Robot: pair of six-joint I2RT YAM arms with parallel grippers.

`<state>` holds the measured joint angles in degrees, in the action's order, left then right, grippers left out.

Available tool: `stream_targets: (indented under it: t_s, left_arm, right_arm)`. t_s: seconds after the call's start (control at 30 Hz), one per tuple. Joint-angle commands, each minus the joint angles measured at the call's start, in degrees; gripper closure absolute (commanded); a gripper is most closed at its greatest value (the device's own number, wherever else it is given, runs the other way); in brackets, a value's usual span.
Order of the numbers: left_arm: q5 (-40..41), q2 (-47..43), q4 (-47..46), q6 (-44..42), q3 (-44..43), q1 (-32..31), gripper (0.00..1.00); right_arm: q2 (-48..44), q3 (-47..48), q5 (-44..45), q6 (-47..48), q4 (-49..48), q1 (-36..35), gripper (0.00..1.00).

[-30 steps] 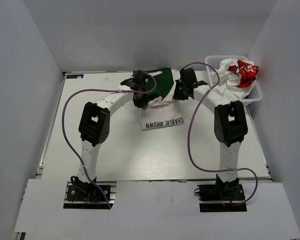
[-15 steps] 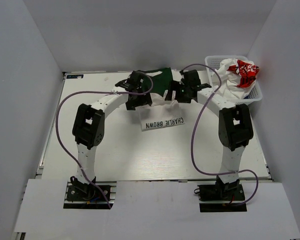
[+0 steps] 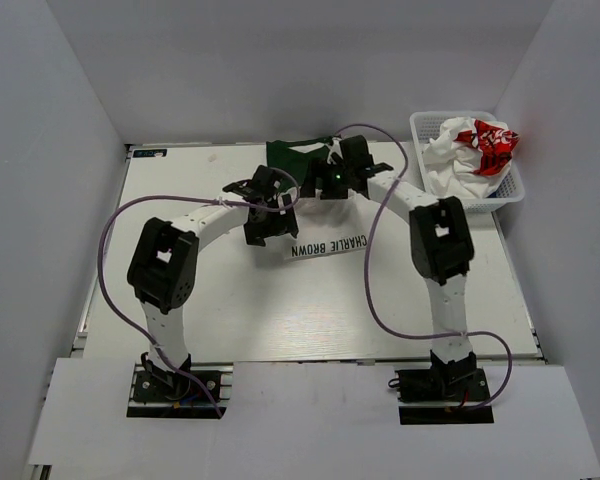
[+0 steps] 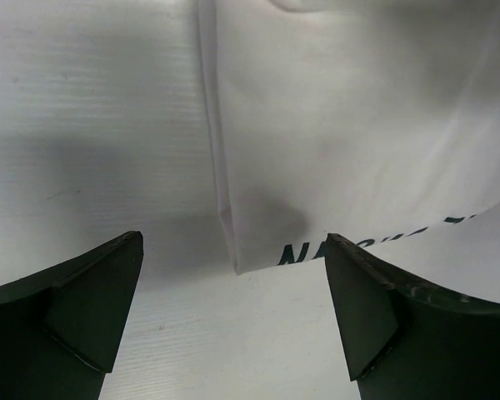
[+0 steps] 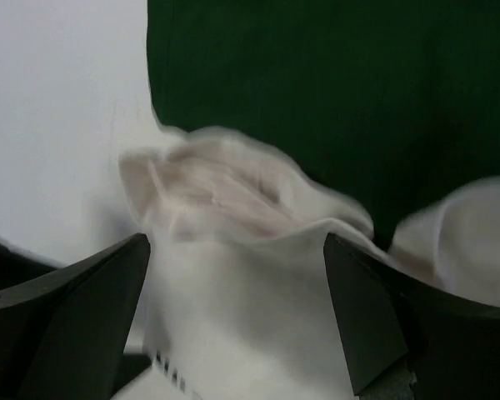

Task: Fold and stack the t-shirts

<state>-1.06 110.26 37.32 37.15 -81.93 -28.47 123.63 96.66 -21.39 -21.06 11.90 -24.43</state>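
Observation:
The off-white t-shirt point(image 3: 320, 232) with dark green sleeves lies folded at the back middle of the table, its green part point(image 3: 292, 155) at the far end and its lettering point(image 3: 328, 246) at the near edge. My left gripper point(image 3: 261, 226) hangs open over the shirt's left near corner point(image 4: 233, 250), holding nothing. My right gripper point(image 3: 327, 184) is open just above the bunched off-white cloth point(image 5: 233, 208) beside the green sleeve point(image 5: 333, 83). A white t-shirt with red print point(image 3: 475, 142) is crumpled in the basket.
The white plastic basket point(image 3: 512, 192) stands at the back right corner of the table point(image 3: 180, 300). Grey walls close in the back and both sides. Purple cables loop out from both arms over the table.
Both grippers have opened and let go of the green-sleeved shirt, which still lies bunched up at its middle. The left gripper has drawn back toward the near left; the right one has shifted left.

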Motion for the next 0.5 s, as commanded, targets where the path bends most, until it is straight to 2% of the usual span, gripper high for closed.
stream_targets:
  t_s: [0.0, 0.1, 0.17, 0.2, 0.23, 0.27, 0.33, 0.37, 0.4, 0.43, 0.47]
  left_arm:
    - [0.27, -5.23, -0.06, 0.73, 1.24, -0.18, 0.00]
    - [0.27, -5.76, 0.47, 0.73, 1.25, -0.18, 0.00]
    - [0.27, -5.76, 0.47, 0.73, 1.25, -0.18, 0.00]
    - [0.27, -5.76, 0.47, 0.73, 1.25, -0.18, 0.00]
    - [0.27, -5.76, 0.47, 0.73, 1.25, -0.18, 0.00]
    - [0.27, -5.15, -0.22, 0.73, 1.77, -0.18, 0.00]
    - [-1.13, -4.53, -1.28, 0.73, 2.38, -0.18, 0.00]
    - [-1.14, -3.92, -2.16, 0.73, 2.39, -0.18, 0.05]
    - [-1.83, -3.91, -2.16, 0.73, 2.39, -0.18, 0.09]
    - [-2.62, -3.04, -2.77, 0.73, 2.91, -0.18, 0.15]
    - [-3.15, -3.03, -3.48, 0.73, 2.92, -0.18, 0.19]
  right_arm:
    - [8.97, 15.15, -0.32, -1.70, -1.11, 0.61, 0.10]
    - [17.33, 31.69, 0.12, -2.76, 4.61, 1.22, 0.10]
    - [14.63, 32.02, 1.43, -2.41, 4.28, 1.40, 0.10]
    - [13.14, 28.44, 1.87, -1.80, 1.66, 1.83, 0.10]
    - [8.95, 20.31, 3.09, -1.10, 0.50, 1.75, 0.10]
    - [4.21, 17.10, 5.02, -0.83, -0.38, 1.92, 0.10]
    - [-3.09, 4.13, 7.23, -0.11, -4.33, 2.45, 0.10]
    - [-5.57, 1.28, 8.02, 0.40, -4.95, 2.63, 0.10]
    - [-12.12, -1.62, 10.46, 0.40, -6.78, 3.06, 0.10]
    - [-14.19, -10.01, 10.92, 0.58, -6.72, 3.42, 0.10]
    - [-16.12, -12.87, 11.97, 0.06, -7.06, 4.12, 0.10]
